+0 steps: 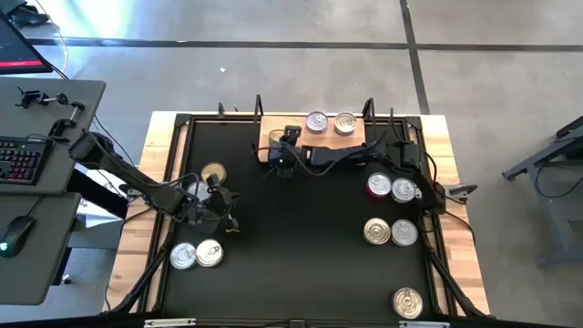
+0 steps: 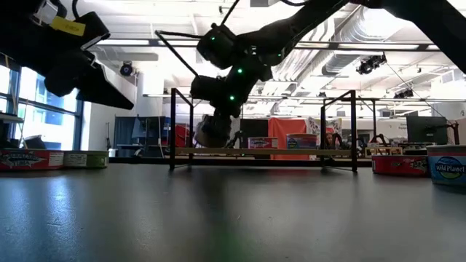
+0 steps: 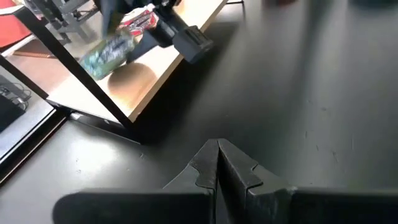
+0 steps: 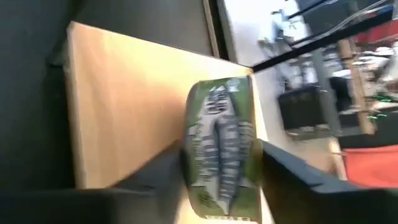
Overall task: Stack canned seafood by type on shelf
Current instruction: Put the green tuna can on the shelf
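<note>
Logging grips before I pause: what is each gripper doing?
Left gripper: shut, empty.
Right gripper: around the green-label can over the shelf.

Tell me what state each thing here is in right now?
Right gripper: over the shelf's left end, fingers either side of a green-labelled can, grip unclear.
Green-labelled can: on edge, above the shelf board.
Shelf: two cans lying flat at its right end.
Left gripper: shut, empty, above the tabletop.

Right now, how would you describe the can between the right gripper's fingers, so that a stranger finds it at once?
Look at the wooden shelf at the table's far edge. At its left end, the right gripper has a green-sided can between its fingers. Unlike the two silver cans lying flat farther right, it stands on edge.
</note>
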Controlling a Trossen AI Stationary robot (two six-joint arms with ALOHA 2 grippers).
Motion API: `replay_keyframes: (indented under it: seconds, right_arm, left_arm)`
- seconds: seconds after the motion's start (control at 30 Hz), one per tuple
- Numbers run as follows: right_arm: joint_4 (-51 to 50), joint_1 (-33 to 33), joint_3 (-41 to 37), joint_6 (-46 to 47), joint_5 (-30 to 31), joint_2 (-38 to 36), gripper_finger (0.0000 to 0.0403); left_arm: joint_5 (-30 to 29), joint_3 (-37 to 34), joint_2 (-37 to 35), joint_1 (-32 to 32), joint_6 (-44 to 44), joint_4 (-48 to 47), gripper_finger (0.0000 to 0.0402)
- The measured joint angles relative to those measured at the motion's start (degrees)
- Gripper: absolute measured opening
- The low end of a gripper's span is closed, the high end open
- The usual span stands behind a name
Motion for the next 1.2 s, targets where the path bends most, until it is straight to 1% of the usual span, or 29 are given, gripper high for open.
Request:
replay_keyframes:
  seconds: [0.07,0.13,0.2,0.3,0.37,0.47,0.57,0.63,0.77,0.87,0.9,0.97,1.07,1.2]
  right_arm:
    - [-1.45,-0.28,1.6,0.28,0.15,0.16,0.026]
    - [-3.55,-0.3,3.84,0.62,0.49,0.15,0.0297]
    - [-6.97,-0.3,6.09,0.69,-0.13,0.05,0.0312]
    - [-13.86,-0.62,10.01,3.82,-4.84,0.05,0.0307]
    - [-18.15,-1.36,12.91,7.09,-8.8,0.05,0.029]
    - [-23.93,-3.55,15.92,12.54,-14.3,0.03,0.0252]
    - [-25.34,-6.08,16.18,18.25,-20.58,0.03,0.0201]
    - [-25.88,-7.64,16.13,21.9,-24.0,0.17,0.0161]
    - [-25.14,-10.57,15.4,25.7,-27.61,1.87,0.0078]
    - [-23.79,-12.25,15.49,26.1,-28.91,3.13,0.0025]
    - [-22.9,-12.71,15.51,26.08,-29.08,3.49,0.0013]
    - [-21.34,-13.44,15.55,25.93,-29.01,4.11,0.0006]
    - [-19.77,-14.05,15.49,26.12,-29.02,4.19,0.0018]
    - [-19.29,-14.43,16.05,26.12,-29.02,4.36,0.0022]
  left_arm:
    - [0.01,0.0,0.02,-0.02,-0.05,0.03,0.0001]
    - [0.01,0.0,0.0,-0.02,-0.28,0.13,0.0001]
    - [0.01,0.0,0.0,0.0,-0.93,0.08,0.0001]
    - [0.01,0.0,0.0,-0.02,-1.41,0.0,0.0001]
    - [0.0,0.0,0.0,-0.11,-1.42,-0.01,0.0001]
    - [0.01,0.0,0.0,-0.43,-1.43,-0.03,0.0001]
    - [0.01,0.0,0.01,-0.76,-1.43,-0.03,0.0001]
    - [0.01,0.0,0.02,-1.04,-1.41,-0.04,0.0001]
    - [0.01,0.0,0.0,-1.09,-1.48,-0.07,0.0001]
    - [-0.01,0.0,0.0,-1.09,-1.47,-0.02,0.0001]
    - [-0.01,0.0,0.01,-1.09,-1.45,-0.01,0.0001]
    - [-0.01,0.0,0.0,-1.11,-1.48,-0.02,0.0001]
    - [-0.01,0.0,0.0,-1.11,-1.45,0.0,0.0001]
    - [-0.01,0.0,0.0,-1.11,-1.48,0.02,0.0001]
